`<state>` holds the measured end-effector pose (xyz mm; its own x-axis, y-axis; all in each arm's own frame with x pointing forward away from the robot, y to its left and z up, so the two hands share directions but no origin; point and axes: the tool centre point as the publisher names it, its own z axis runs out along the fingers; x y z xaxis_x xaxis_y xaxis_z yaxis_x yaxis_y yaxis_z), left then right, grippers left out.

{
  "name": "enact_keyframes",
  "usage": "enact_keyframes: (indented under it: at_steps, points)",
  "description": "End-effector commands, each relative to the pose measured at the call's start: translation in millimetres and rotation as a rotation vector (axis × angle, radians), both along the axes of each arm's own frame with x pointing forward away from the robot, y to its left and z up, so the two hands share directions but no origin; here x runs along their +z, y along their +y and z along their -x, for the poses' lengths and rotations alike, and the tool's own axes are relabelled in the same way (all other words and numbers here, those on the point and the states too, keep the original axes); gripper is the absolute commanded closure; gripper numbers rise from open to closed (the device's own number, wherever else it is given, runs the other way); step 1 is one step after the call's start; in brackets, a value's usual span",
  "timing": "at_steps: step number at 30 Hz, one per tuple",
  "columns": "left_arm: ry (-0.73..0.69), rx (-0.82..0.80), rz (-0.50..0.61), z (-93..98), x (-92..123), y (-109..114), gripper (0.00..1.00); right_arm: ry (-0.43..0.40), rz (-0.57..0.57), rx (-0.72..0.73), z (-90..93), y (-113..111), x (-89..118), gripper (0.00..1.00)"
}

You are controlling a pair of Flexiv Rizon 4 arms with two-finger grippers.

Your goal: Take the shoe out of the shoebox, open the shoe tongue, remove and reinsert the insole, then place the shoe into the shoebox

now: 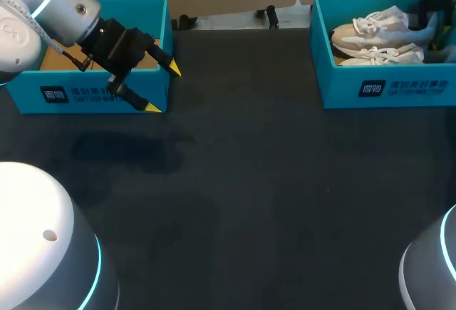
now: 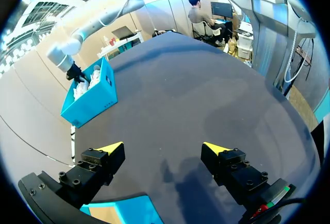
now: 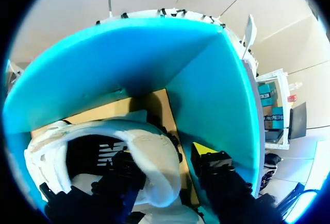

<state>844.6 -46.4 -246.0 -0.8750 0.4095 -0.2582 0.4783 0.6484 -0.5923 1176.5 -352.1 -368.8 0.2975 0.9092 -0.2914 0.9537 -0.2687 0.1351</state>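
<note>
White fabric shoes (image 1: 377,35) lie in the blue cardboard shoebox (image 1: 385,89) at two o'clock; my right gripper (image 3: 170,165) is opening around one heel wall; left gripper (image 1: 162,87) is apart.

The left gripper (image 1: 162,89) hangs over the near right corner of a box (image 1: 100,90), its fingers spread apart. Far ahead of it across the table (image 1: 242,182) stands the shoebox (image 1: 388,85), with two shoes (image 1: 377,35) inside. The right gripper (image 3: 170,167) sits down in that shoebox, one finger inside the nearest shoe's collar (image 3: 149,157), the other between collar and box wall (image 3: 227,95).
</note>
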Motion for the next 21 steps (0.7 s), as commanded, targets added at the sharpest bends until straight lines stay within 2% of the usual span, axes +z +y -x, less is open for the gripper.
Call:
enact_keyframes:
  at_steps: [1, 3, 5, 6, 9, 21]
  points:
    - [-0.001, 0.001, -0.002, 0.7, 0.1, -0.1, 0.00, 0.000, 0.004, 0.003, 5.8, 2.6, 11.2, 0.41]
    - [-0.001, 0.001, -0.002, 0.7, 0.1, -0.1, 0.00, -0.004, 0.002, 0.001, 6.8, 3.3, 15.0, 0.25]
    - [-0.001, 0.001, -0.002, 0.7, 0.1, -0.1, 0.00, -0.008, -0.003, -0.002, 7.7, 4.2, 19.1, 0.17]
    - [-0.001, 0.001, -0.002, 0.7, 0.1, -0.1, 0.00, -0.008, -0.003, -0.001, 8.2, 4.6, 20.9, 0.16]
    - [-0.001, 0.001, -0.002, 0.7, 0.1, -0.1, 0.00, -0.010, -0.010, 0.003, 9.4, 7.2, 28.4, 0.00]
    - [-0.001, 0.001, -0.002, 0.7, 0.1, -0.1, 0.00, -0.065, -0.053, -0.012, 21.3, 21.9, 69.4, 0.00]
